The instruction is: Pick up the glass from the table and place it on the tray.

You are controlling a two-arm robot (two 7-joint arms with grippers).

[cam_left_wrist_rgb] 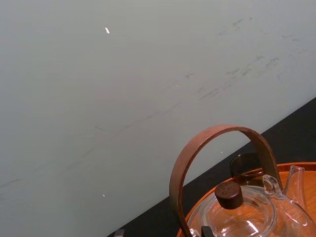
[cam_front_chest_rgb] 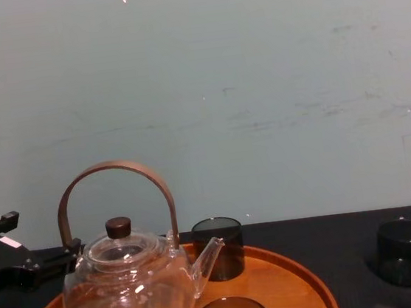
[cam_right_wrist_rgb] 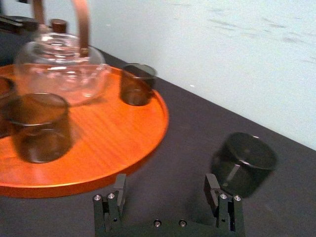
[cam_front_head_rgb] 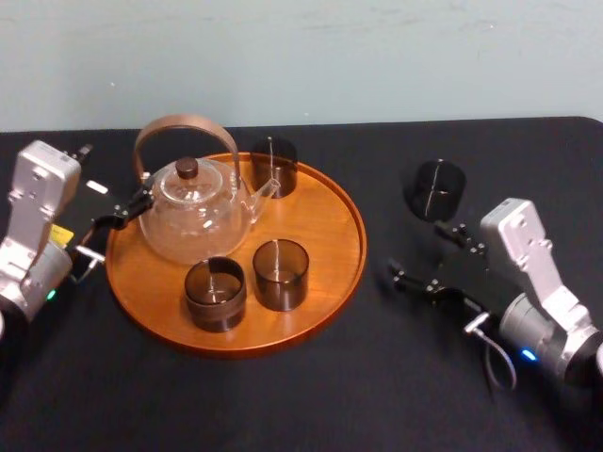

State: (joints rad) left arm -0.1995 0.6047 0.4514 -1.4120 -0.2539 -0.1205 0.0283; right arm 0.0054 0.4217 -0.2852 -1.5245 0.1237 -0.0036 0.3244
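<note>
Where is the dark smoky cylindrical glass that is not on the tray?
In the head view the dark smoky glass stands on the black table, right of the round wooden tray, just beyond the open right gripper.

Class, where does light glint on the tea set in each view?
Head view: faint glints on the glass teapot. Chest view: bright specks low on its belly. Left wrist view: a white streak on its glass lid. Right wrist view: pale reflections across its shoulder.

A dark smoky glass (cam_front_head_rgb: pixel 435 188) stands upright on the black tabletop (cam_front_head_rgb: pixel 311 395), right of centre in the head view, apart from the round orange-brown tray (cam_front_head_rgb: pixel 325 231) at centre-left.
</note>
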